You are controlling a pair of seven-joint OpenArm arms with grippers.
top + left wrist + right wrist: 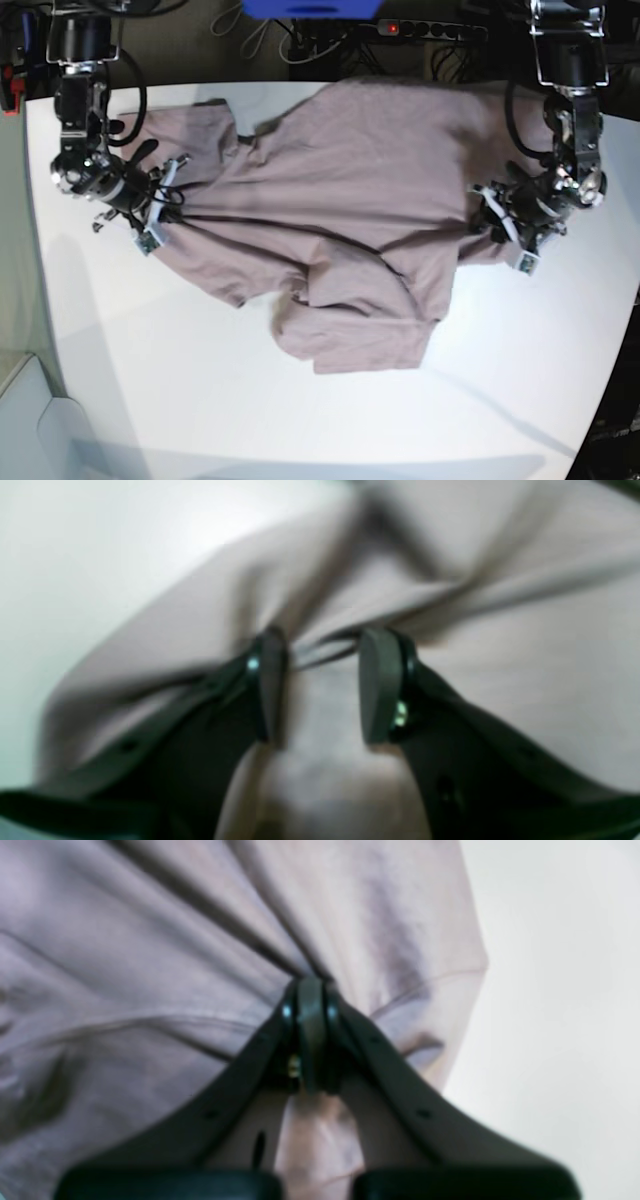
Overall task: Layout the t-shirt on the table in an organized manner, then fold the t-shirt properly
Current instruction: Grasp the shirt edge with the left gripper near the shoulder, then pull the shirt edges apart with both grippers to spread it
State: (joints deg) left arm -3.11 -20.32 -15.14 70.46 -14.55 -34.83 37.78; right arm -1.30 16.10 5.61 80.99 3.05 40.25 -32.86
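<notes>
Worktop point(300, 420): white, rounded edge, bare near front edge.
T-shirt point(340, 190): mauve, spread crumpled across upper worktop, lower part bunched into folds near centre.
Cables and power strip point(430, 30): beyond far edge, red light seen.
Right tool point(310, 990): pads pressed together, cloth pinched at shirt's edge, folds radiating from grip.
Left tool point(320, 680): pads apart, cloth gathered between them; actual grip not determinable, view blurred.
</notes>
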